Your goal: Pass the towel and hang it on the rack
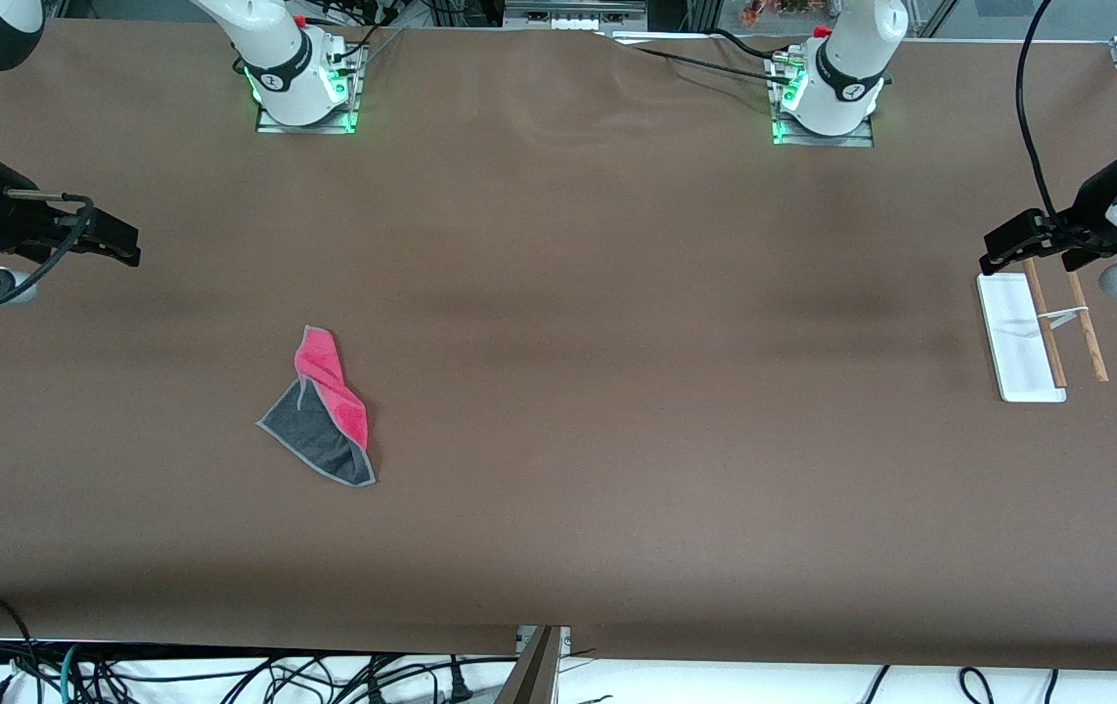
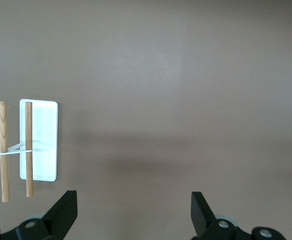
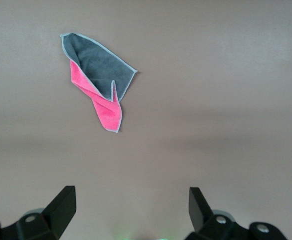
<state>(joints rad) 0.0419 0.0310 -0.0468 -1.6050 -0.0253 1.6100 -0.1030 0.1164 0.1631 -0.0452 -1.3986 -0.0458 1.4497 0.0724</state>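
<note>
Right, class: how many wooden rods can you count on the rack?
2. Both rods stand side by side on the rack at the left arm's end of the table, one over its white base, the other just off its edge. None seems hidden.

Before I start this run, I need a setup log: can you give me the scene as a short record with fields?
towel: crumpled on the table toward the right arm's end, pink side folded over grey
rack: on the table at the left arm's end, white base with two wooden rods, nothing hung on it
right claw: open, empty, in the air at the right arm's end of the table, not over the towel
left claw: open, empty, high in the air beside the rack, not over it
task progress: towel not yet picked up
</note>
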